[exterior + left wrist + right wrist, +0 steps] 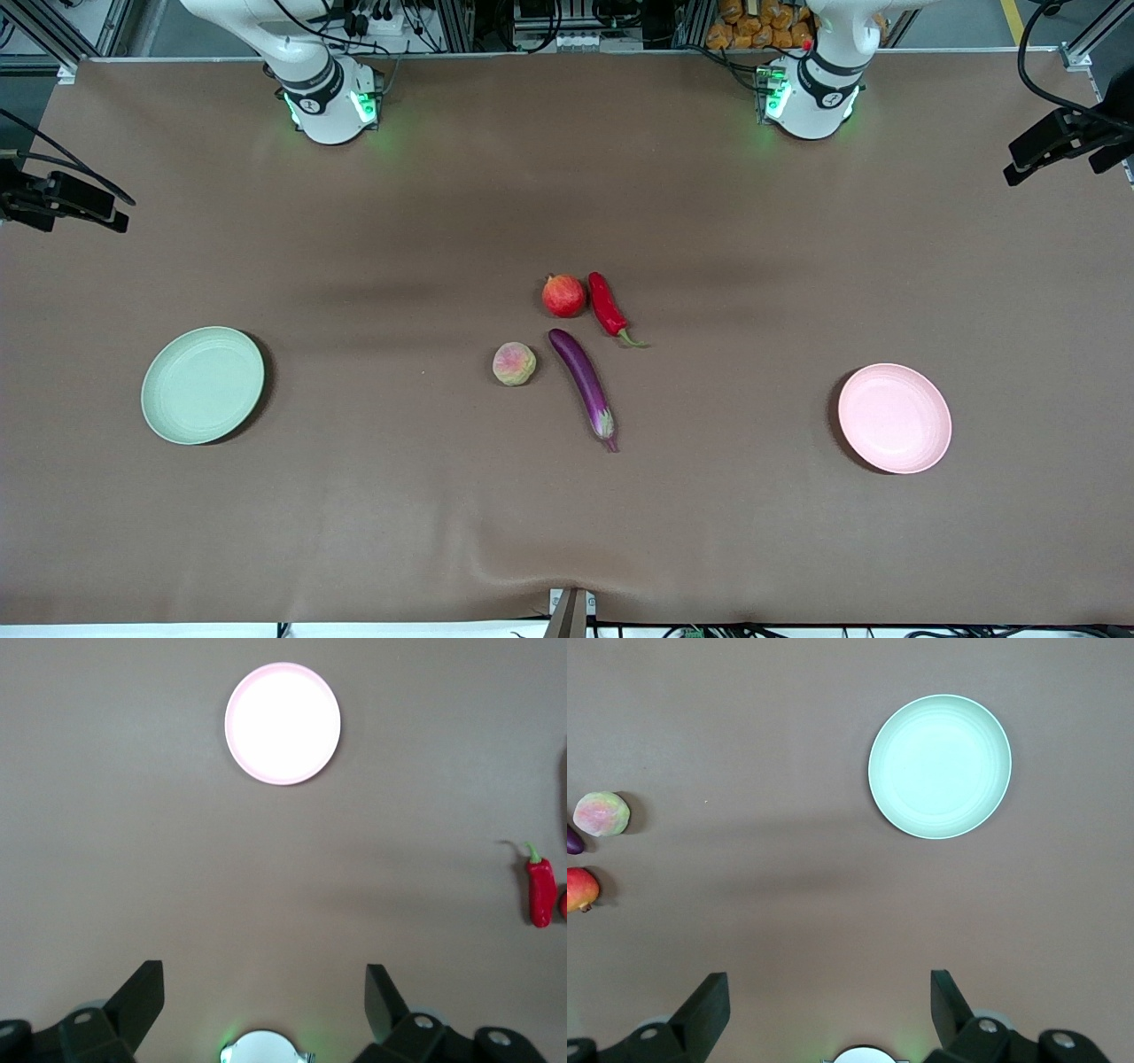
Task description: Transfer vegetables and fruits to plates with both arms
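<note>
The pomegranate (564, 295), red chili (608, 306), purple eggplant (582, 379) and peach (514, 363) lie together at the table's middle. The green plate (203, 385) sits toward the right arm's end, the pink plate (895, 418) toward the left arm's end; both are bare. My left gripper (264, 979) is open and empty, high over the table by its own base, seeing the pink plate (283, 723) and chili (539, 890). My right gripper (830, 988) is open and empty, high by its base, seeing the green plate (940, 766), peach (601, 813) and pomegranate (580, 889). Both grippers show in the front view.
The arm bases (332, 102) (811, 97) stand at the table's edge farthest from the front camera. The black grippers (62, 202) (1067, 137) overhang both ends of the brown table (567, 514).
</note>
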Robot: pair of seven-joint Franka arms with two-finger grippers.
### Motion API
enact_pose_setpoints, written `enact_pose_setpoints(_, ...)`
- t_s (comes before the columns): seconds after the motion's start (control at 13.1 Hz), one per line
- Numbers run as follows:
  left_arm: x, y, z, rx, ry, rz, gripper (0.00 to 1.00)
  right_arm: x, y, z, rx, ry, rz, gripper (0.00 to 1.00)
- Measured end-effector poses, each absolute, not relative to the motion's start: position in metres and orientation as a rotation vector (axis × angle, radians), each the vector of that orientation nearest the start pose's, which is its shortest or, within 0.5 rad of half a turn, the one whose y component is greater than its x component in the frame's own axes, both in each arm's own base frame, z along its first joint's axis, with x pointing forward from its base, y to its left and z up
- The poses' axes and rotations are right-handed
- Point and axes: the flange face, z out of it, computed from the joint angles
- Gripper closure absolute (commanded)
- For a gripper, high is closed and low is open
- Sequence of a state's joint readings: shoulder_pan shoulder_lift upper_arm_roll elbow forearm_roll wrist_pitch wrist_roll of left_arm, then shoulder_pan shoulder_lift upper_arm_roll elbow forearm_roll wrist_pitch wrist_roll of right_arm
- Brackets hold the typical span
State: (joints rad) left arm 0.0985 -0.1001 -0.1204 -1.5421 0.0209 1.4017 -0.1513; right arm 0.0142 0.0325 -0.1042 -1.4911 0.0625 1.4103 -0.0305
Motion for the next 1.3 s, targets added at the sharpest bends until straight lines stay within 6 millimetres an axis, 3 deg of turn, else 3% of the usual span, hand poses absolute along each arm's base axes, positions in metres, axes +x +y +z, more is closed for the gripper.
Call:
enact_pose_setpoints(0.23, 0.504, -0.012, 0.675, -3.098, -0.205, 0.076, 0.0, 0.547, -0.039, 0.628, -3.062, 0.112, 0.181, 0.0)
enact_pose_setpoints(0.46, 0.504, -0.014, 0.673, -3.098, -0.198, 0.09, 0.0, 0.555, -0.019, 0.609, -2.952, 0.333, 0.251, 0.0)
enact_pose_setpoints(0.61, 0.508, -0.015, 0.66, -3.095, -0.194, 0.14, 0.0, 0.57, 0.006, 0.577, -2.848, 0.518, 0.371, 0.0)
enact_pose_setpoints(0.77, 0.518, -0.02, 0.637, -3.093, -0.19, 0.191, 0.0, 0.588, 0.043, 0.532, -2.742, 0.693, 0.533, 0.0)
enact_pose_setpoints(0.84, 0.527, -0.029, 0.622, -3.095, -0.2, 0.183, 0.0, 0.597, 0.065, 0.506, -2.69, 0.763, 0.612, 0.0)
enact_pose_setpoints(1.0, 0.546, -0.068, 0.581, -3.097, -0.276, 0.14, 0.0, 0.616, 0.105, 0.45, -2.59, 0.906, 0.727, 0.0)
enact_pose_setpoints(1.15, 0.557, -0.123, 0.524, -3.098, -0.427, 0.07, 0.0, 0.627, 0.134, 0.402, -2.534, 1.021, 0.801, 0.0)
enact_pose_setpoints(1.3, 0.551, -0.173, 0.461, -3.106, -0.597, -0.002, 0.0, 0.63, 0.153, 0.37, -2.497, 1.096, 0.868, 0.0)
